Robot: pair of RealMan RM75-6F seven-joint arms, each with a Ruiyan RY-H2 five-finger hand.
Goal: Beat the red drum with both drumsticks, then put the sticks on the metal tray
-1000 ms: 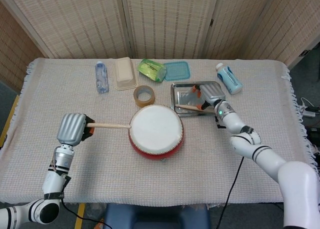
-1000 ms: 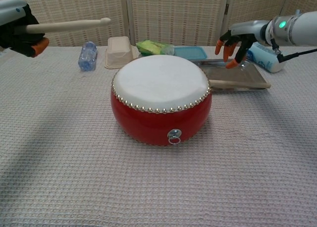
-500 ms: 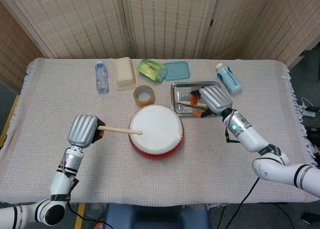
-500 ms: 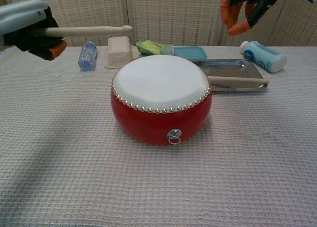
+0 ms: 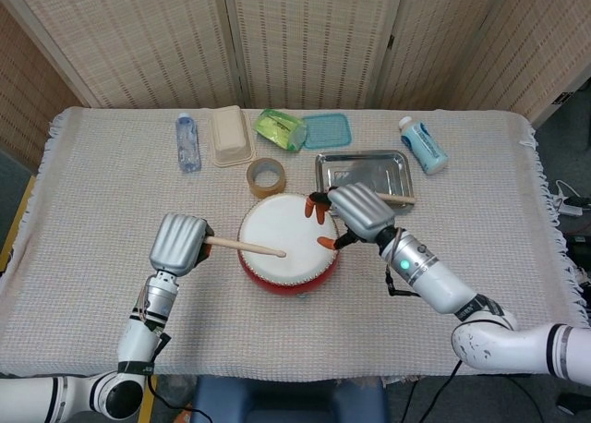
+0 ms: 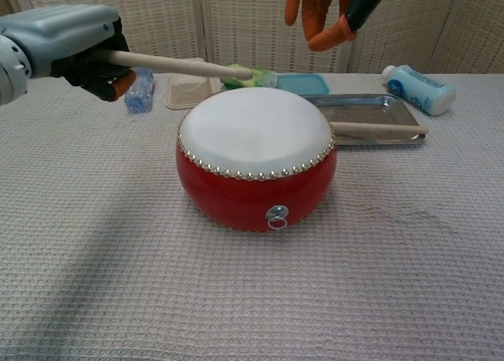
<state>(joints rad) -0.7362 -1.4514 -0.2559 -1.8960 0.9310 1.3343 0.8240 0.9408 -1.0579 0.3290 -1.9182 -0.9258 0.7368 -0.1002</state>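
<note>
Wooden drumstick [image 5: 247, 247], light, stiff and smooth, sits gripped by its butt in the left hand [image 5: 179, 243] over the red drum [image 5: 288, 243]; right hand [image 5: 355, 212] hovers empty, fingers spread; second stick [image 6: 379, 128] lies on the metal tray [image 5: 362, 163]

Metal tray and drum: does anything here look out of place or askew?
Nothing is spilled or damaged. One drumstick lies on the metal tray with its end poking over the right rim. The other drumstick is gripped by the left hand above the red drum. The right hand holds nothing.
</note>
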